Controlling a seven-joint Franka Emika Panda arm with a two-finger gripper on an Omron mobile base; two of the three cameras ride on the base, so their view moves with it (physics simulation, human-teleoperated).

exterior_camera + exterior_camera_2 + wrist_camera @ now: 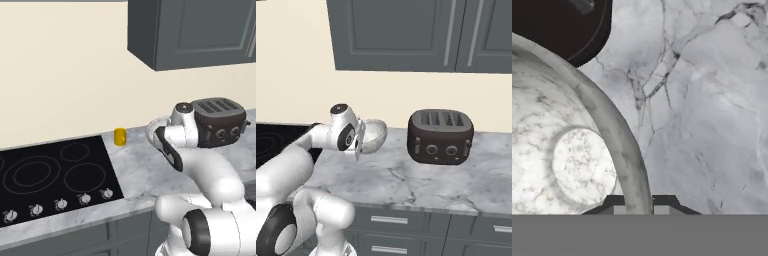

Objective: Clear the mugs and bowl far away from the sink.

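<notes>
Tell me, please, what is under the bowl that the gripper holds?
Under the bowl, pinched at its rim by the gripper, the hand view shows grey marbled counter and, beside the bowl, a corner of the dark toaster. The counter directly beneath the bowl is bare.

Marbled matt bowl (572, 150), veined marble-look counter (421, 180), glossy black stovetop (50, 175), dark matt toaster (440, 136).
</notes>
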